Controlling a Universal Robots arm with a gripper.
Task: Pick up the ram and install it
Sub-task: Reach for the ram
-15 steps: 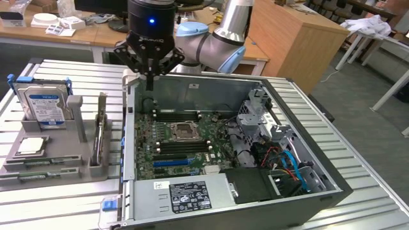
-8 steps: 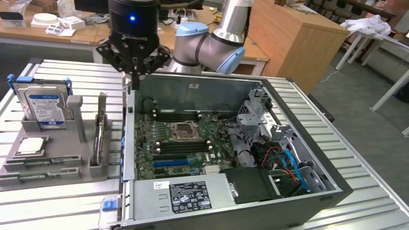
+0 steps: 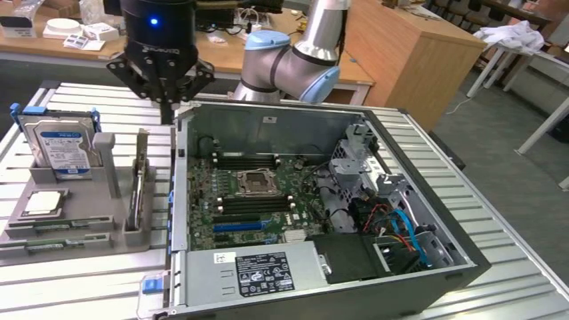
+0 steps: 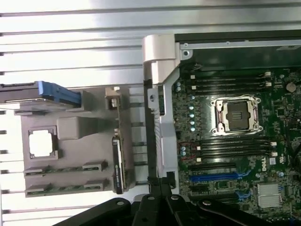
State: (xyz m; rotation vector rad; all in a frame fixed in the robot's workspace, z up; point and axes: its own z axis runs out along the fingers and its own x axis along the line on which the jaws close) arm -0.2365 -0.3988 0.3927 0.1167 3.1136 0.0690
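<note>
Well, the ram stands on its long edge in a near slot of the grey tray, its long axis across the exterior view. It sits below and to that view's left of the end effector, which hangs clenched and empty by the computer case.

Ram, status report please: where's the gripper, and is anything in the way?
Gripper shut, empty, above the computer case edge. Ram standing in the grey holder, untouched. Nothing on top of it.
</note>
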